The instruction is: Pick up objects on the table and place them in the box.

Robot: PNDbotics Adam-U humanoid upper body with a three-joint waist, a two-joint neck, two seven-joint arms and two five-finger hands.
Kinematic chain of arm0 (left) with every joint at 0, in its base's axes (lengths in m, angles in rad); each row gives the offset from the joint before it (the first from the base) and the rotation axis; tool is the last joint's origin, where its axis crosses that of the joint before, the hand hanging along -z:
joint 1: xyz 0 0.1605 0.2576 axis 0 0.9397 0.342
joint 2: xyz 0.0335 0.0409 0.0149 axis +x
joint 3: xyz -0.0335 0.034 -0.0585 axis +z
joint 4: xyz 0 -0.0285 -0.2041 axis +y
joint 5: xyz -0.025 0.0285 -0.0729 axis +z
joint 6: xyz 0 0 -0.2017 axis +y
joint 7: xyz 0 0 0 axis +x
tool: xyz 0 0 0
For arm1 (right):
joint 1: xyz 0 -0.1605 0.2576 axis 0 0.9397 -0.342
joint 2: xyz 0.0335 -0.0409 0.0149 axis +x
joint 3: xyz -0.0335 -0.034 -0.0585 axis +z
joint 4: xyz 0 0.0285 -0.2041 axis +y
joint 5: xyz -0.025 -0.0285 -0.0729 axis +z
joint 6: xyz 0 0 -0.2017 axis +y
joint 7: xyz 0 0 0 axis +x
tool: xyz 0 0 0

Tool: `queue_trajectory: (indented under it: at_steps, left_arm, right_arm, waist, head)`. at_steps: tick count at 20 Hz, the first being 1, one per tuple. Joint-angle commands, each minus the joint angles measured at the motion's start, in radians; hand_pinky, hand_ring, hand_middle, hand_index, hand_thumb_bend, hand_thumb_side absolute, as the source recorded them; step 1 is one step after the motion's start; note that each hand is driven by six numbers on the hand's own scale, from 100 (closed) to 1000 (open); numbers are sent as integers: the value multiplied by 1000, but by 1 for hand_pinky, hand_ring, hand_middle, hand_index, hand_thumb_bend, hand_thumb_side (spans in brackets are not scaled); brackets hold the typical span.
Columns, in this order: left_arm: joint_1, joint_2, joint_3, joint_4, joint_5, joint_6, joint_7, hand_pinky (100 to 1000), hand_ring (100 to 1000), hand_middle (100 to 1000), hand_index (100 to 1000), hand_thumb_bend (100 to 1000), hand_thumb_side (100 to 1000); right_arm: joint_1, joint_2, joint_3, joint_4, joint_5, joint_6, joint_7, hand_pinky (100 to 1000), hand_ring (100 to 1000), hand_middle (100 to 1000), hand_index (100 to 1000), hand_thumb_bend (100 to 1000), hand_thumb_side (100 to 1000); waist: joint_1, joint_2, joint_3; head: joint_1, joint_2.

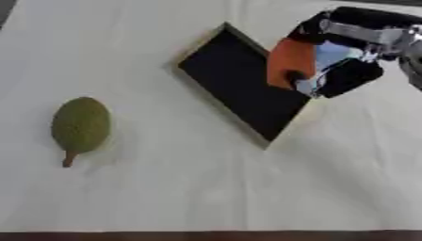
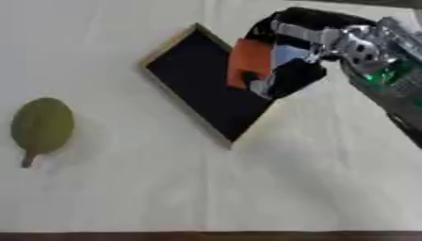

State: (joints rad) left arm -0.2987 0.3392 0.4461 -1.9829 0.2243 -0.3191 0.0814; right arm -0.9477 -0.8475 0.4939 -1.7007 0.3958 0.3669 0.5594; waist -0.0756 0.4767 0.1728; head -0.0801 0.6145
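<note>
A shallow box (image 1: 235, 77) with a black inside and a tan rim lies turned like a diamond at the upper middle of the table. My right hand (image 2: 296, 77) reaches in from the upper right and hangs over the box's right corner, its fingers curled round an orange object (image 1: 295, 61). A green bumpy fruit (image 1: 80, 124) with a short brown stem lies on the cloth at the left, far from the hand. My left hand shows in neither view.
A cream cloth (image 1: 206, 188) covers the table, and a dark table edge (image 1: 206, 235) runs along the bottom of the views. My right forearm (image 2: 395, 89) crosses the upper right corner.
</note>
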Motion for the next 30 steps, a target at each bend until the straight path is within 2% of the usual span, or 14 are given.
queue_trajectory:
  at_steps: [1, 4, 7, 11, 15, 20, 25, 28, 30]
  left_arm:
    - [-7, 11, 4, -17, 7, 0, -6, 939, 782, 652, 818, 100, 602]
    - [-6, 11, 5, -17, 8, 1, -8, 938, 782, 652, 818, 100, 602]
    - [-5, 11, 5, -17, 9, 1, -9, 939, 783, 652, 817, 100, 602]
    - [-4, 9, 6, -17, 10, 4, -10, 939, 784, 652, 817, 100, 602]
    - [-3, 9, 7, -17, 10, 5, -11, 940, 785, 653, 817, 100, 601]
    - [-3, 8, 7, -17, 10, 10, -15, 940, 786, 653, 818, 100, 600]
    - [-4, 8, 6, -17, 10, 10, -16, 940, 787, 652, 818, 100, 599]
    - [-4, 7, 6, -17, 11, 11, -16, 940, 788, 650, 817, 100, 599]
    - [-4, 7, 7, -17, 11, 10, -17, 940, 788, 650, 817, 100, 599]
  right_arm:
    - [-31, 10, -1, 67, 45, -44, 1, 851, 795, 658, 793, 100, 359]
    - [-42, 27, -1, 117, 85, -84, 5, 857, 809, 680, 811, 100, 343]
    - [-49, 34, -4, 142, 123, -117, 39, 882, 859, 747, 864, 100, 360]
    - [-55, 41, -20, 157, 162, -139, 67, 916, 920, 814, 903, 160, 485]
    - [-51, 40, -31, 149, 188, -143, 54, 937, 941, 833, 922, 231, 552]
    - [-40, 35, -45, 121, 166, -134, 40, 936, 936, 825, 919, 226, 541]
    - [-37, 29, -52, 94, 157, -134, 48, 938, 939, 833, 928, 270, 542]
    - [-34, 26, -56, 88, 153, -135, 55, 932, 930, 824, 922, 227, 528]
    - [-26, 21, -69, 74, 141, -125, 46, 925, 921, 815, 914, 155, 505]
  waist:
    - [4, -20, 2]
    - [4, -19, 1]
    - [5, -19, 0]
    - [7, -20, -3]
    - [8, -21, -4]
    - [9, -21, -7]
    - [12, -23, -10]
    - [13, -23, -11]
    - [14, -23, -12]
  head:
    - [0, -5]
    - [0, -3]
    - [-1, 0]
    - [-1, 0]
    - [-1, 1]
    - [1, -1]
    - [2, -1]
    - [2, -1]
    - [1, -2]
